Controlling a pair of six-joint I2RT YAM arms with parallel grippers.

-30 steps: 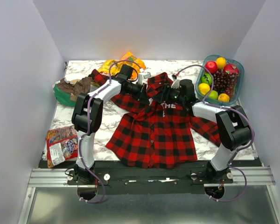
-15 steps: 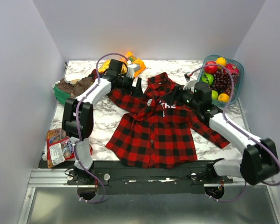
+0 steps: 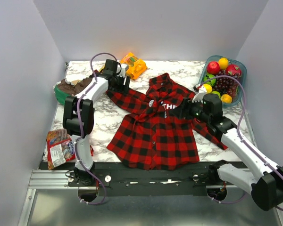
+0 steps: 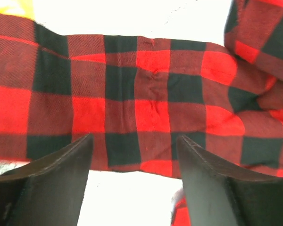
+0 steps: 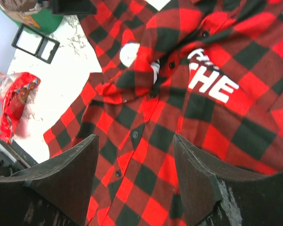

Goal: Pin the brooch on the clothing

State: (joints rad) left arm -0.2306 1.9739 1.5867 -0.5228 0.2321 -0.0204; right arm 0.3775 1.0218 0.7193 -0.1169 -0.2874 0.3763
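Change vs 0.5 s ago: L gripper [image 3: 124, 84] has pulled back leftward, off the collar area, and is now over the far-left sleeve [image 4: 146, 94] of the shirt [image 3: 155, 134]. R gripper [image 3: 176, 113] has withdrawn toward near-right, R arm more stretched out. At 1.0 s ago both grippers sat close together at the chest. Shirt lies spread on the table [image 3: 108, 122], position approx. unchanged.

Brooch [image 3: 152, 102]: pale round disc on shirt chest, just left of the white letters [image 3: 173, 106]. It lies between the two grippers, touching neither; R is nearer. In R wrist view the brooch [image 5: 129, 54] is ahead of the tips, well clear.

L gripper: fingers spread, nothing between them, sleeve below.
R gripper: fingers spread, nothing held, shirt front below.
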